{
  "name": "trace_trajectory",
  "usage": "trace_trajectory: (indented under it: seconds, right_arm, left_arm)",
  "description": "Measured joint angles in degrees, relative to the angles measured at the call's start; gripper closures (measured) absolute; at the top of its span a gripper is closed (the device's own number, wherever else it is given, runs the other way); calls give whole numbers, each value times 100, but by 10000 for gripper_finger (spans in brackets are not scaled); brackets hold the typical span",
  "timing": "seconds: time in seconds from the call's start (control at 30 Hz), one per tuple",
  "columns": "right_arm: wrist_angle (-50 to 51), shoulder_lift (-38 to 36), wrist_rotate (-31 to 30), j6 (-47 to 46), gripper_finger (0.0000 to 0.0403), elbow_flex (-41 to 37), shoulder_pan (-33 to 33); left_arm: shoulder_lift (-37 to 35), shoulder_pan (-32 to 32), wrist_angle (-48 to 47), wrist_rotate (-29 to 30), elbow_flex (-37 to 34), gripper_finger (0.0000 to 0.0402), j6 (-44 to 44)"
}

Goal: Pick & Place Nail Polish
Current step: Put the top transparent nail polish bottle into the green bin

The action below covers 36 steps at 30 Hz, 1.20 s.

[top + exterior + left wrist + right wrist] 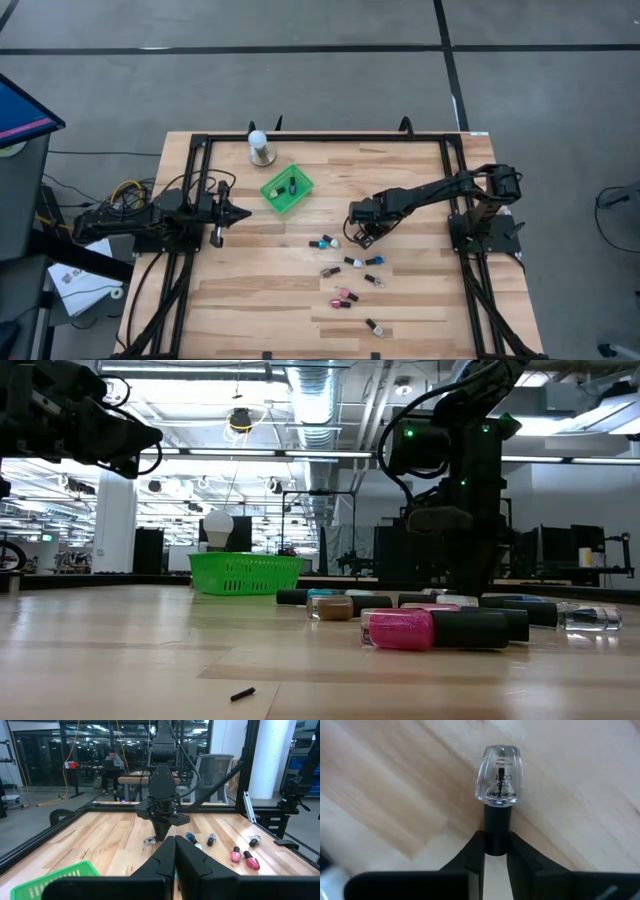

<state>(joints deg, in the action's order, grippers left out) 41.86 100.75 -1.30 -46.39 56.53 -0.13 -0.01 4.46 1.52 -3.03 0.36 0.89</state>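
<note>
I see a clear top-coat bottle [499,781] lying on the wooden table [250,300], its black cap nipped between the right gripper's [496,851] fingers; green mesh basket [287,189] holds two bottles, colours hard to tell; other polishes scattered nearby; left gripper [174,851] closed, empty.

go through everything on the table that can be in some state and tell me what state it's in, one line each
Right gripper: shut on the dark cap of the clear top coat bottle.
Clear top coat bottle: lying on the table, cap between the fingers.
Left gripper: shut, empty, waiting at the table's left side.
Green basket: upright, two bottles inside.
Pink bottles: lying loose on the table.
</note>
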Motion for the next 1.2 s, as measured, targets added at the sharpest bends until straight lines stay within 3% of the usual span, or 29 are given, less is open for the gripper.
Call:
trace_trajectory:
  seconds: [0.23,0.7,1.0,1.2]
  right_arm:
    - [198,-284,33,265,361,564,-194]
    - [-251,-290,410,1086,361,2723,-645]
    - [-1545,-291,1344,1085,361,2918,-959]
    - [-2052,-291,1593,1016,361,2918,-1041]
  left_arm:
    - [0,-1,0,0,0,400,0]
    - [0,0,2,0,0,400,-1]
    - [0,-1,7,0,0,400,-1]
    - [0,1,9,0,0,400,0]
